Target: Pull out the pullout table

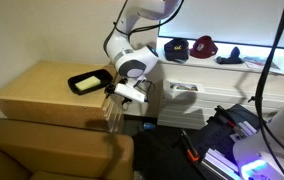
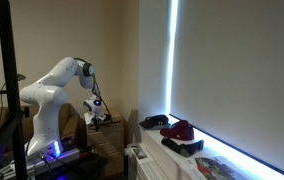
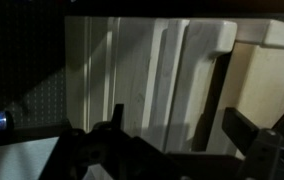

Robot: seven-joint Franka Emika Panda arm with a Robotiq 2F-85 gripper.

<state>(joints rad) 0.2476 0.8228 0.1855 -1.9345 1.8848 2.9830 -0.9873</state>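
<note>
The tan boxy cabinet (image 1: 42, 90) stands on the left in an exterior view. My gripper (image 1: 115, 102) is at its near right end, just below the top edge; it also shows in an exterior view (image 2: 98, 114). In the wrist view the gripper (image 3: 174, 118) is open, its two dark fingers spread apart with nothing between them. Behind them run pale wooden edges; a thin light board edge (image 3: 197, 60), which looks like the pullout table, lies between the fingers, next to a dark gap. I cannot tell if the fingers touch it.
A small black tray (image 1: 88, 82) holding something yellowish lies on the cabinet top beside the arm. A brown seat back (image 1: 52, 150) is in front. A white shelf (image 1: 217, 68) with caps and clutter runs along the wall. Equipment with blue light (image 1: 252, 150) sits at the arm's base.
</note>
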